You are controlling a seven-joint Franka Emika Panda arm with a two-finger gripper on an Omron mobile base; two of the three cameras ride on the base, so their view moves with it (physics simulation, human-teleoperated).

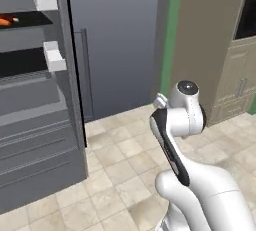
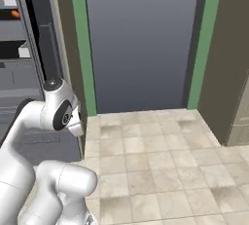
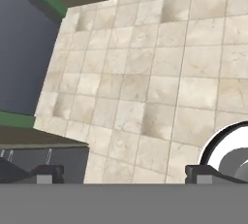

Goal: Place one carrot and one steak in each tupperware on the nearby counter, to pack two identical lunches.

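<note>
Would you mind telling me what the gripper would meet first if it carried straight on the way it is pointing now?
In the hand view the open gripper looks down at the beige tiled floor, with nothing between the fingertips. The floor would probably come first, though depth is hard to judge.

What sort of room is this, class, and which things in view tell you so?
Probably a kitchen: an open grey fridge with dark shelves, one holding a carrot, beige cabinets beside it, and a tiled floor.
</note>
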